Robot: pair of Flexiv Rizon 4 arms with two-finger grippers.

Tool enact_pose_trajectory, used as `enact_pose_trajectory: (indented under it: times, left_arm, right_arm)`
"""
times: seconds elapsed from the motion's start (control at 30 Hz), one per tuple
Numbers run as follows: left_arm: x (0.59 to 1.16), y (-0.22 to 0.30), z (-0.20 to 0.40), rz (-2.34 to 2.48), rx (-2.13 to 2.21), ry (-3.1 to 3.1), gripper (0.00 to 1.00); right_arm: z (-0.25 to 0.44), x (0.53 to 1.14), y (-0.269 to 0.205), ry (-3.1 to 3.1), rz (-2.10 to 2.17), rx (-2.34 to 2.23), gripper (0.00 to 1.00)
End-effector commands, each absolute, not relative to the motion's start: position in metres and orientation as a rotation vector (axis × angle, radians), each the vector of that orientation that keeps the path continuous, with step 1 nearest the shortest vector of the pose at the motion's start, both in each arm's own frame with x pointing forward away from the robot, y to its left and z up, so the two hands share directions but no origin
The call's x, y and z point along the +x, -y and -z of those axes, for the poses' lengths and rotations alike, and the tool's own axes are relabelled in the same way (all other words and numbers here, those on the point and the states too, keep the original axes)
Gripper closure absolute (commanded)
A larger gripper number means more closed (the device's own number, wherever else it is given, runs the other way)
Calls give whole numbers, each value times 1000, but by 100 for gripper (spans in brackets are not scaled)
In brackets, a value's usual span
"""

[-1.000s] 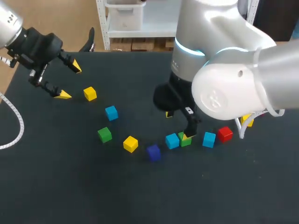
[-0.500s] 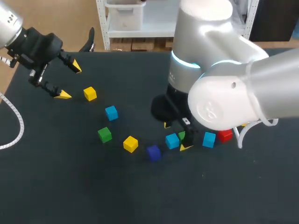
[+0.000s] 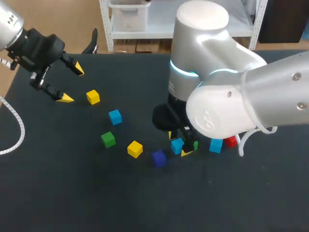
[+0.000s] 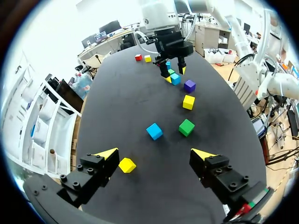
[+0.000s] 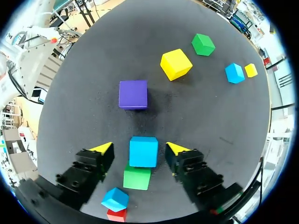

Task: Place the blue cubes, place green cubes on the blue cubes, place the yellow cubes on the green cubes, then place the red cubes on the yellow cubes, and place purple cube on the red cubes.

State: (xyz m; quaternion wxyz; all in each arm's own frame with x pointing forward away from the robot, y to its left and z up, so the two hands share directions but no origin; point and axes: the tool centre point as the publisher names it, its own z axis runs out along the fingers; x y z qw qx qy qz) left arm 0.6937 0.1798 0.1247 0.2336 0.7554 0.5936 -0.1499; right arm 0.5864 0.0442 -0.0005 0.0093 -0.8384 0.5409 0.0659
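Thoughts on the setup: our right end effector (image 5: 139, 148) sits low over the bench (image 3: 72, 193) with its fingers spread on either side of a blue cube (image 5: 143, 152). There's a gap on both sides, so nothing is gripped yet. We reckon it straddles this one because blue makes the base layer. Right behind it, toward the wrist and seemingly touching, is a green cube (image 5: 137, 178), so closing could nudge that. Ahead waits the purple cube (image 5: 133, 94). Our left end effector (image 4: 155, 153) hangs open and empty well apart, near a yellow cube (image 4: 127, 164), probably parked out of the way.
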Motion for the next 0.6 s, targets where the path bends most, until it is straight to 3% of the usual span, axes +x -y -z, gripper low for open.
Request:
enact_pose_trajectory:
  times: [0.03,0.1,0.6]
  left_arm:
    - [693,-180,-125,410,2074,-1629,0]
    - [693,-180,-125,410,2074,-1629,0]
    - [693,-180,-125,410,2074,-1629,0]
  right_arm:
    - [3,589,-45,-1696,-206,-2621,80]
    - [4,589,-45,-1698,-203,-2623,100]
    - [-23,611,-44,-1936,-127,-2485,100]
